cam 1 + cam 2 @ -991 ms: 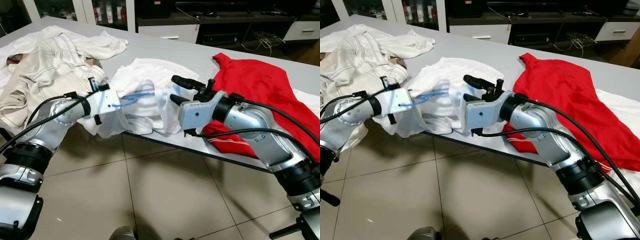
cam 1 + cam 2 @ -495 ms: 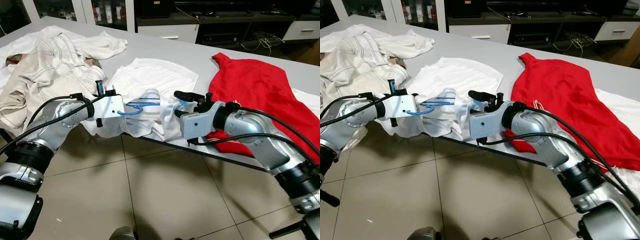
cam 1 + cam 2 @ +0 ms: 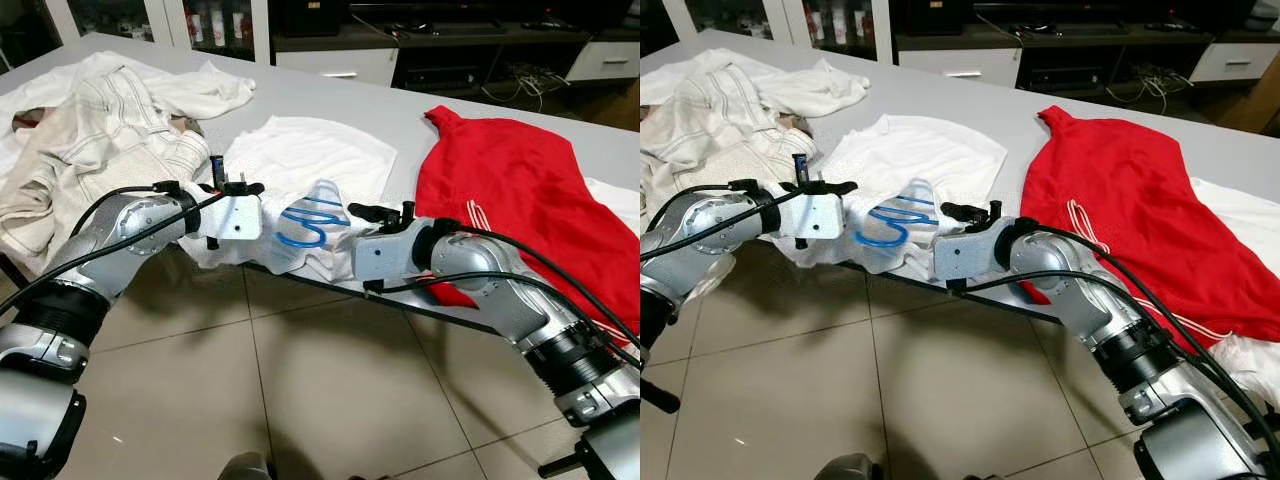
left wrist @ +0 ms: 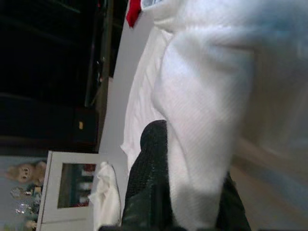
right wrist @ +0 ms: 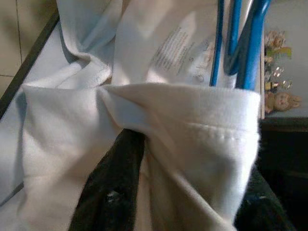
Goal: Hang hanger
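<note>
Hanger: blue, thin looped wire or plastic; sits inside the white garment at the near edge of the surface, between the two pincers; seen through the garment's open end.
White garment: T-shirt, spread flat on the surface with its near hem drawn up off the edge around the hanger.
Left pincer: closed on a fold of the white garment, cloth bunched between its black fingers.
Right pincer: clamped on the garment's hem; the wrist view shows the stitched edge wrapped over its fingers, blue hanger bars just beyond.
Handling, hanger: judged light and stiff, smooth enough to slip inside the cloth; best taken at the hook or neck, not the thin bars.
Handling, garment: soft, limp, light; sags wherever unsupported, so hold hem or collar on both sides.
Surface: grey table.
Red garment: lies flat on the right of the surface, apart from the work.
Cream clothing: heaped on the far left.
Containers: none seen; the garment acts as the sleeve enclosing the hanger.
</note>
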Controlling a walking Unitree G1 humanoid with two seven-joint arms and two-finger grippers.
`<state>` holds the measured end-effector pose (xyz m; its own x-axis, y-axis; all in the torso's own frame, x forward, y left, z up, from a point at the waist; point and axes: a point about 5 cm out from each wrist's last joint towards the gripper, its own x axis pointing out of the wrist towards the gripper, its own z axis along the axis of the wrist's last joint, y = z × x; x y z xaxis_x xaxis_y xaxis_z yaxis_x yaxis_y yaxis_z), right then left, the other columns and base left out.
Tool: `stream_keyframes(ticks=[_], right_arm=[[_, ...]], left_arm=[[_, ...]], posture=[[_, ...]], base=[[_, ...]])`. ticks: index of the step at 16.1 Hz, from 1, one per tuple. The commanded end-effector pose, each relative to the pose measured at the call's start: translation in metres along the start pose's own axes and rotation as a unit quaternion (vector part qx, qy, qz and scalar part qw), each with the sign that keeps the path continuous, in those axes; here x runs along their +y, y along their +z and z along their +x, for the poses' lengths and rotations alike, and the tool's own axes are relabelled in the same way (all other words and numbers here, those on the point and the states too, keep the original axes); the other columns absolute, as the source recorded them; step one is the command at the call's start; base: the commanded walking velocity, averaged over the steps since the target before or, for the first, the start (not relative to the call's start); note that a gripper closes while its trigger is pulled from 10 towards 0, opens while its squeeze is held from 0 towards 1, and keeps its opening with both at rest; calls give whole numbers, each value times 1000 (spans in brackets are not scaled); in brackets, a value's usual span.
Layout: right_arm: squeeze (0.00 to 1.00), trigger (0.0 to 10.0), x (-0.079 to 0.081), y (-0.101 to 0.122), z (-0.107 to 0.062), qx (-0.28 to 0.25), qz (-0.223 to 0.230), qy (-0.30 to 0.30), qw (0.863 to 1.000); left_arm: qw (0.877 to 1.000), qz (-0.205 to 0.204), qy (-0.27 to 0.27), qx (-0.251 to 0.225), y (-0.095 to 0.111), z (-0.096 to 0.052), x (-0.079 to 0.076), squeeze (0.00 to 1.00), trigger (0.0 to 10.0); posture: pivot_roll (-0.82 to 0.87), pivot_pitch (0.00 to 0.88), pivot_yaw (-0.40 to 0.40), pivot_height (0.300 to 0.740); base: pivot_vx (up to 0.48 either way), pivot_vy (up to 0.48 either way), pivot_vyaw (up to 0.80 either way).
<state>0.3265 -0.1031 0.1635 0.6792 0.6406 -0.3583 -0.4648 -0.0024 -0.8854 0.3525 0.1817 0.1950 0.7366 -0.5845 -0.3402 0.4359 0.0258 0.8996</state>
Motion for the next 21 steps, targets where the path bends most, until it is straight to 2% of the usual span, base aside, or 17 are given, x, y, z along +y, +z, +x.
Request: stream_keyframes(ticks=[1, 2, 3, 4, 5, 7, 11, 12, 13, 16, 17, 20, 21], right_arm=[[0, 0, -7, -4, -1, 11, 7, -8, 1000], [0, 0, -9, -7, -1, 19, 11, -12, 1000], [0, 0, -10, -10, -1, 27, 18, -17, 999], [0, 0, -11, -12, -1, 31, 24, -22, 999], [0, 0, -11, -13, -2, 33, 27, -25, 999], [0, 0, -13, -14, -2, 31, 36, -38, 998], [0, 0, -15, -14, -3, 27, 44, -50, 997], [0, 0, -15, -14, -3, 26, 48, -54, 997], [0, 0, -15, -14, -3, 25, 50, -56, 997], [0, 0, -13, -14, -3, 23, 63, -57, 996], [0, 0, -12, -15, -3, 23, 67, -59, 996], [0, 0, -10, -17, -4, 19, 107, -67, 992], [0, 0, -10, -18, -4, 19, 116, -68, 991]], left_arm=[[1000, 14, 8, -13, 6, 0, 4, 0, 3098], [1000, 14, 10, -17, 6, 0, 3, 0, 3647], [1000, 15, 13, -21, 7, 0, 3, 0, 5529], [999, 14, 17, -26, 7, 0, 3, 0, 8471], [999, 13, 19, -28, 8, 0, 2, 0, 9725], [999, -16, 20, -24, 6, 3, -2, 0, 10000], [999, -33, 28, -25, 5, 4, -2, 0, 10000], [998, -35, 43, -39, 8, 4, 2, 357, 10000], [998, -30, 46, -41, 9, 3, 3, 1000, 10000], [997, -52, 37, -42, 8, 2, 2, 1000, 10000], [996, -57, 47, -43, 7, 1, 2, 1000, 10000], [994, -40, 93, -43, 7, 2, 10, 1000, 10000], [993, -45, 98, -45, 7, 2, 12, 616, 10000]], posture=[[148, 10, -44, 740], [149, 10, -44, 740], [149, 10, -44, 740], [149, 10, -44, 740], [145, 10, -44, 740], [143, 11, -44, 740], [143, 11, -44, 740], [141, 14, -43, 740], [141, 14, -43, 740], [141, 13, -41, 740], [141, 13, -38, 740], [141, 12, -37, 740], [142, 14, -39, 740]], base=[[0, 0, 0], [0, 0, 0], [0, 0, 0], [0, 0, 0], [0, 0, 0], [0, 0, 0], [0, 0, 0], [0, 0, 0], [0, 0, 0], [0, 0, 0], [0, 0, 0], [0, 0, 0], [0, 0, 0]])
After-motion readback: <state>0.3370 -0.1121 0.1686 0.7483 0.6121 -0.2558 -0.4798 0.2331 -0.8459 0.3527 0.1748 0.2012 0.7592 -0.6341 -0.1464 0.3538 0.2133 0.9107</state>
